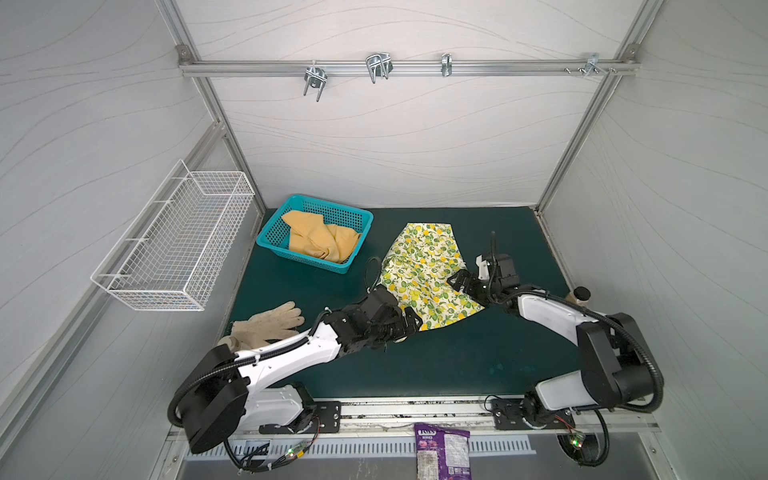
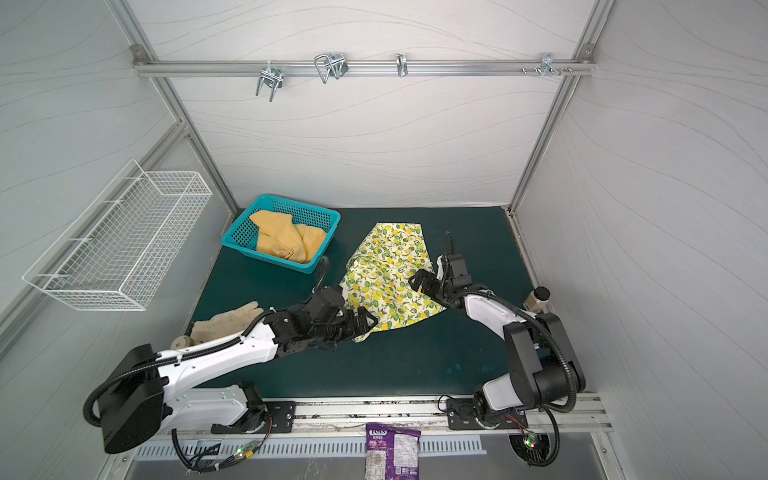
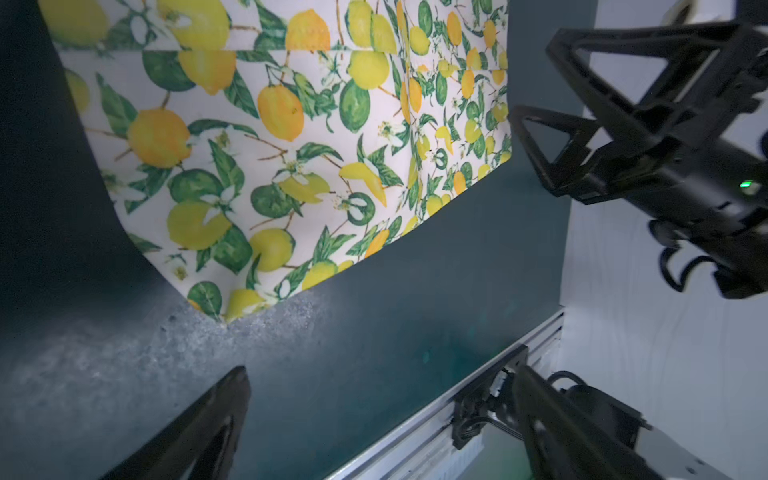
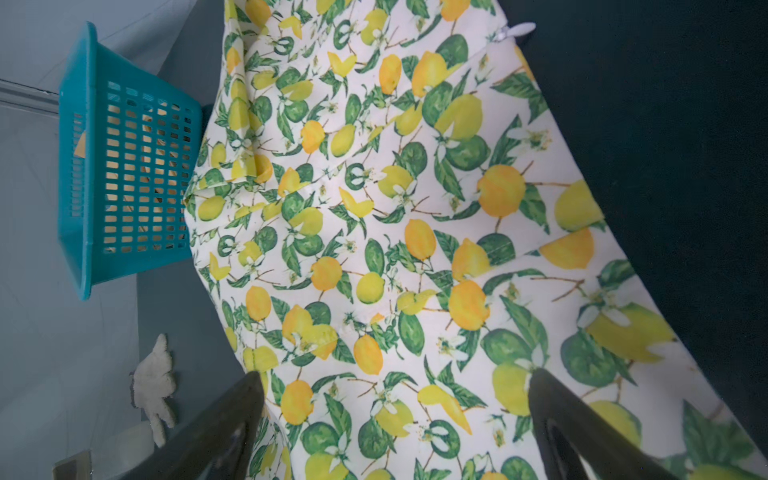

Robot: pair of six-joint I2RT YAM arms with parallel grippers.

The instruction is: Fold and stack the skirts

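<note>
Left gripper (image 3: 380, 374) gapes over bare mat (image 3: 415, 291), seemingly clear of lemon skirt (image 3: 291, 145).

The plain skirt (image 1: 320, 243) lies in the basket (image 1: 274, 222), the printed skirt (image 1: 424, 266) on the mat (image 1: 457, 357) to its right.

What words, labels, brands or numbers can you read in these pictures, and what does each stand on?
"FOAS" (first letter unsure): white brand word at the top of the purple packet, in both top views.
Smaller word beneath it and the fine print lower down: too small to read.
No other readable text.
</note>
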